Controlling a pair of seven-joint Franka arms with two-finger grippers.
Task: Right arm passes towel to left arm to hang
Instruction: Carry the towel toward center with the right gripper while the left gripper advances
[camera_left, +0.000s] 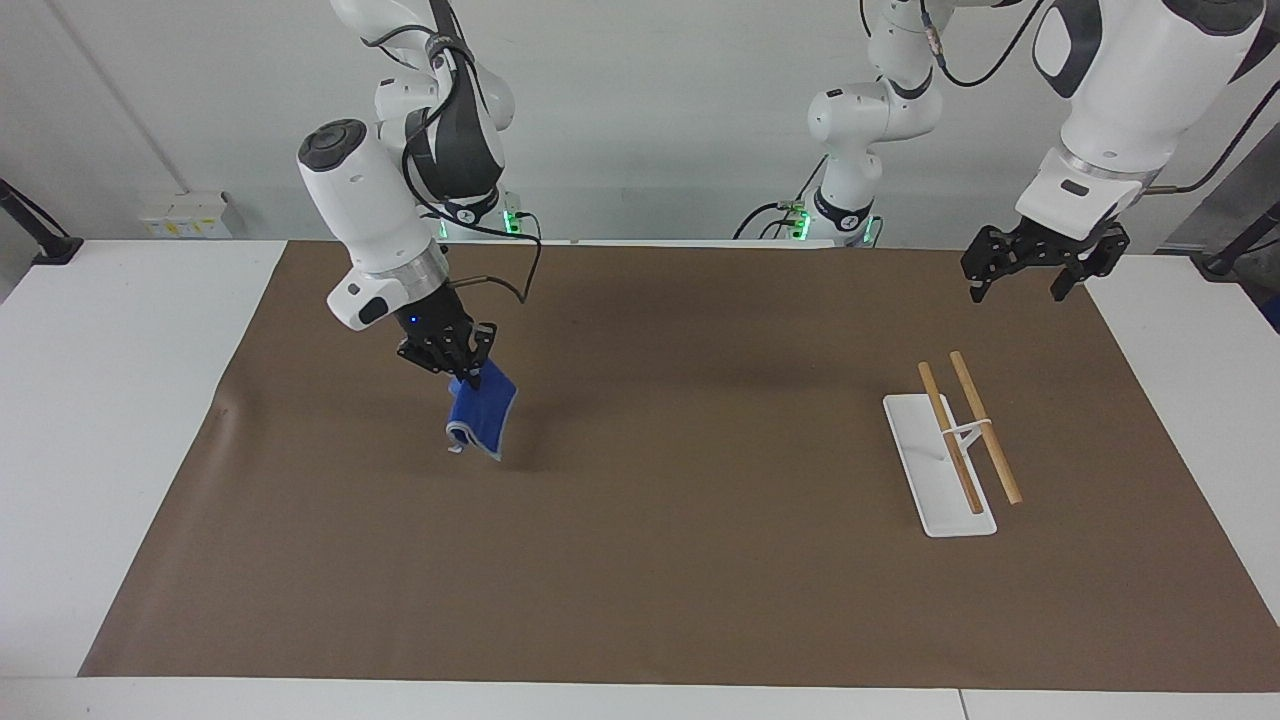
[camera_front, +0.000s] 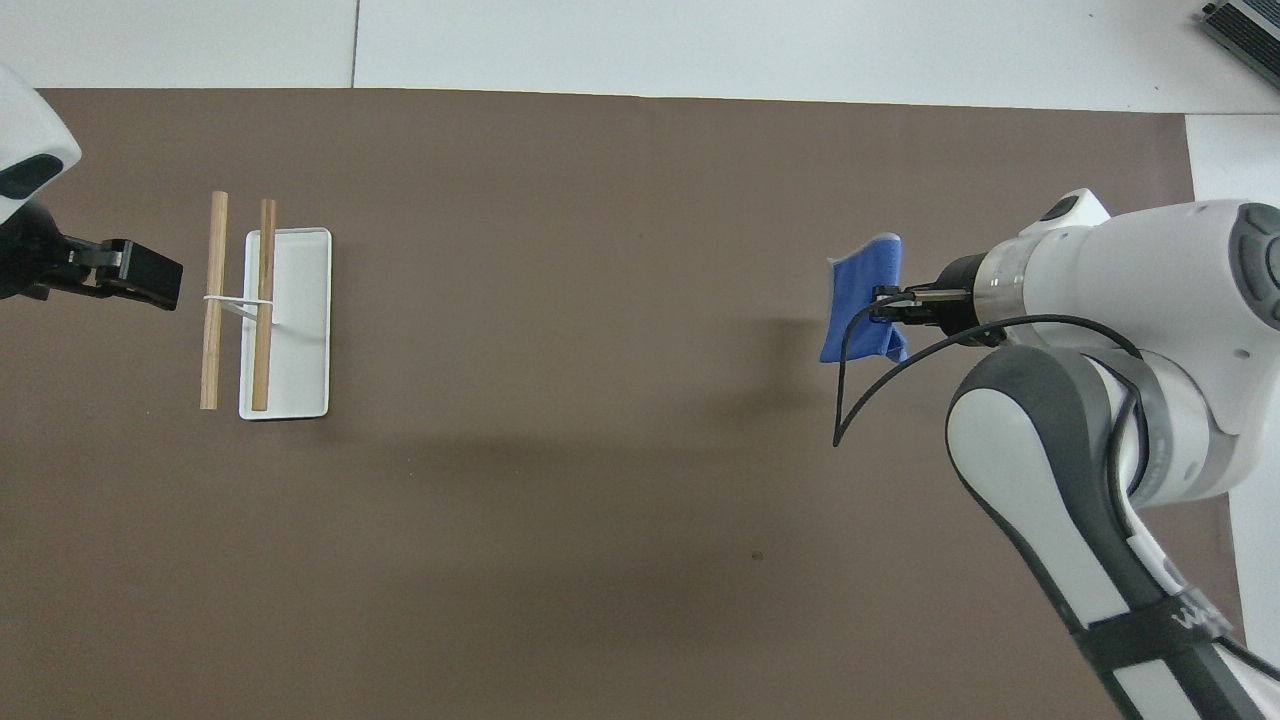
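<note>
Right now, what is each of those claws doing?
Right gripper: shut on the towel, lifted over the brown mat.
Left gripper: open, empty, waiting near the rack.

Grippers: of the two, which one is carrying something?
The right gripper, the one with the blue light on its wrist, fingers shut on the blue towel hanging above the mat. The left gripper hangs open and empty near the rack.

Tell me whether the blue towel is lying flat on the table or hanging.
Hanging. The right gripper is shut on the blue towel at its top edge; it droops bunched above the brown mat.
</note>
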